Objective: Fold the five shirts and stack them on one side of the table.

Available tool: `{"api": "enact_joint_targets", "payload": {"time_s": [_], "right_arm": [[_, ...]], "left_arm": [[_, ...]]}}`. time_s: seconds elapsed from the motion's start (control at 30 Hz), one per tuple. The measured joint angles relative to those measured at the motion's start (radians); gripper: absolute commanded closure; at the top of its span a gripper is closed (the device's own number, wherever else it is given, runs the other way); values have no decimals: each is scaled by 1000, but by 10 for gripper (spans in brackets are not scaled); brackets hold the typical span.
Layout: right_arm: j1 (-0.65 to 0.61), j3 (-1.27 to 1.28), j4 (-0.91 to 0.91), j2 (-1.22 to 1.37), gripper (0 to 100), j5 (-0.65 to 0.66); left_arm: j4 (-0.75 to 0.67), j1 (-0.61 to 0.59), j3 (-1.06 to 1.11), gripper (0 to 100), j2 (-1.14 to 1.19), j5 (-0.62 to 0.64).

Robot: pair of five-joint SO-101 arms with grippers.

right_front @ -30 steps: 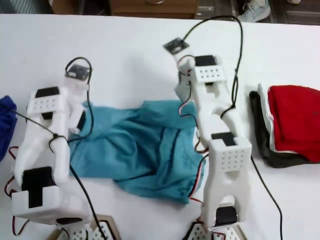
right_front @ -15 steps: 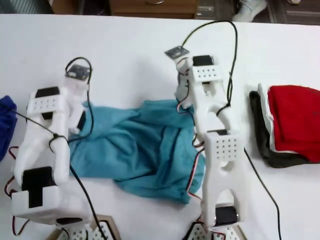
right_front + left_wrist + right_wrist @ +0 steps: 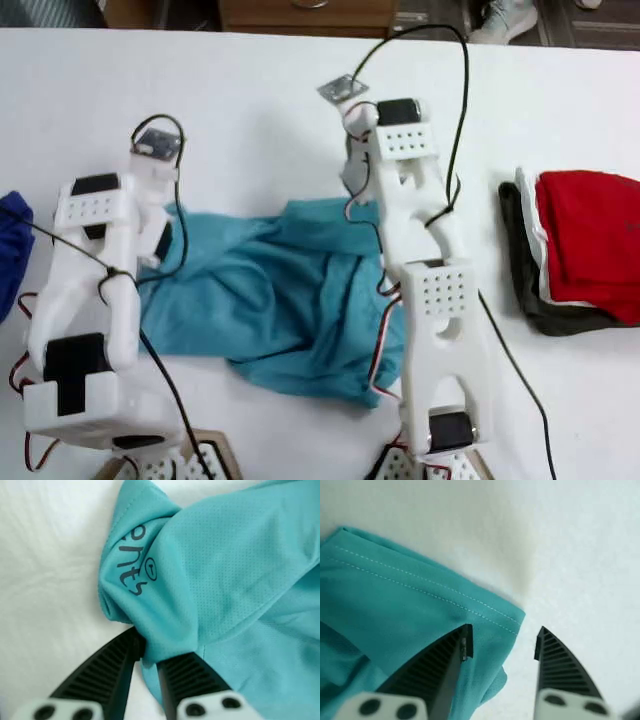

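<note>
A teal shirt (image 3: 280, 290) lies crumpled across the middle of the table between the two arms. My left gripper (image 3: 149, 655) is shut on a bunched fold of the teal shirt (image 3: 210, 570) at its left edge. My right gripper (image 3: 502, 642) is open just above the hemmed corner of the teal shirt (image 3: 395, 605) at its far right edge. One finger hangs over the cloth, the other over bare table. Folded shirts, red on top (image 3: 590, 240) and a dark one (image 3: 530, 290) under it, are stacked at the right side. A blue shirt (image 3: 12, 245) pokes in at the left edge.
The white table (image 3: 250, 110) is bare along its far half. Black cables (image 3: 455, 110) loop over the right arm, and another cable (image 3: 165, 370) trails from the left arm. The arm bases stand at the near edge.
The right arm has swung left and a little farther from its base, bringing its gripper over the shirt's far right corner. The left arm and the shirts have kept still.
</note>
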Motion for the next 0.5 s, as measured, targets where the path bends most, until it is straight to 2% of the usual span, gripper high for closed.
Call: {"api": "enact_joint_targets", "payload": {"time_s": [0.5], "right_arm": [[15,-17,-43,129,786,0]], "left_arm": [[-3,-2,0,977,0,0]]}}
